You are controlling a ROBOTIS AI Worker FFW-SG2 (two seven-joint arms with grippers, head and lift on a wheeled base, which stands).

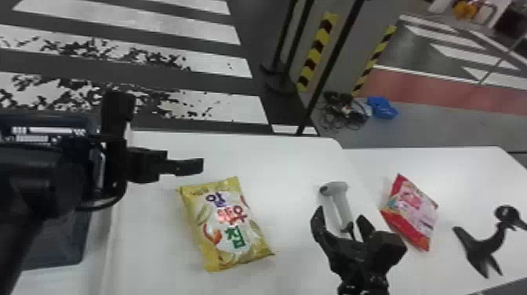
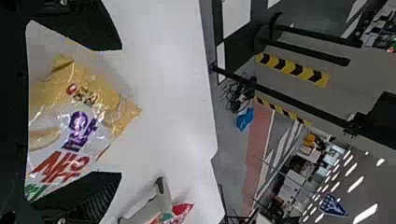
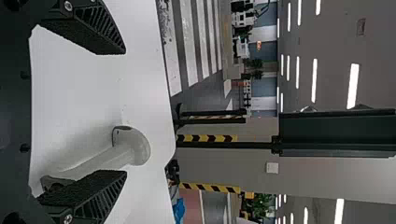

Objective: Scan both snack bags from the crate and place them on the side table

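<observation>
Head view: likely finished with red-pink plastic pouch [image 1: 411, 212] right of wide right black claw [image 1: 340, 215] — not with yellow plastic pouch [image 1: 225, 225] near wide left black claw [image 2: 121, 111].

Yellow plastic snack bag [image 1: 229, 227] on white table [image 1: 290, 164], dark rectangular crate [image 1: 59, 243] to its left, grey pistol-shaped scanner [image 1: 340, 192] to its right, red-and-pink plastic snack bag [image 1: 413, 210] farther right on white side table [image 1: 470, 168], black long-necked object [image 1: 484, 244] right of that

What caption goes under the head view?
A scanner lies between a yellow bag and a red bag, near the right gripper.
</observation>
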